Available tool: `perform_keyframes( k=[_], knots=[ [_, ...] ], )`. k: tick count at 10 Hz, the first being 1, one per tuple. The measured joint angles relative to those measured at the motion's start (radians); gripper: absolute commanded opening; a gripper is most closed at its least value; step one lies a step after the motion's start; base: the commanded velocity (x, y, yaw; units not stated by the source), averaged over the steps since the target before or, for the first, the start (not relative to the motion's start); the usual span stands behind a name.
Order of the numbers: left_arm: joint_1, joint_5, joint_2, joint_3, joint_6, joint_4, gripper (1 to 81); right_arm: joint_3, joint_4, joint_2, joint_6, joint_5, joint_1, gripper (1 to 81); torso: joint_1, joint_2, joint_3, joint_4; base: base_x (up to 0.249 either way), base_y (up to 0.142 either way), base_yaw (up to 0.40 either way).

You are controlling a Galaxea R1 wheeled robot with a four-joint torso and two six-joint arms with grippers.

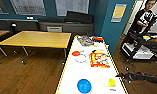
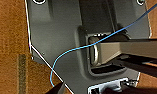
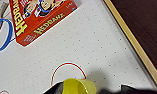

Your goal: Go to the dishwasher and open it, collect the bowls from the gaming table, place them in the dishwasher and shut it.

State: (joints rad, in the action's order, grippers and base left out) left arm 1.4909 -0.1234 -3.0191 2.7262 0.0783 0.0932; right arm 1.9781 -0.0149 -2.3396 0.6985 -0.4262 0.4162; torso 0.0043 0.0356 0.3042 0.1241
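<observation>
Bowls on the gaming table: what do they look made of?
The blue bowl looks like glossy plastic: uniform bright colour, soft sheen. The yellow bowl likewise seems smooth plastic with a thin rim, though glazed ceramic cannot be ruled out. The gaming table top looks like hard white laminate dotted with holes.

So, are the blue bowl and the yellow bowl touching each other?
Apart. In the head view the blue bowl and the yellow bowl sit on the gaming table with a clear stretch of white top between them.
</observation>
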Motion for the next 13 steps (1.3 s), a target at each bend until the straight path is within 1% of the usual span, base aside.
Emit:
perform_keyframes(
  k=[8,13],
  knots=[
    [0.000,0.001,0.003,0.000,0.000,0.004,81.1,0.117,0.000,-0.094,0.002,0.004,0.033,81.1,0.000,0.000,0.000,0.000,0.000,0.000,0.000],
    [0.000,0.000,0.003,0.000,0.000,0.004,81.1,0.122,0.000,-0.107,0.002,0.018,0.060,81.1,0.000,0.000,0.000,0.000,0.000,0.000,0.000]
  ],
)
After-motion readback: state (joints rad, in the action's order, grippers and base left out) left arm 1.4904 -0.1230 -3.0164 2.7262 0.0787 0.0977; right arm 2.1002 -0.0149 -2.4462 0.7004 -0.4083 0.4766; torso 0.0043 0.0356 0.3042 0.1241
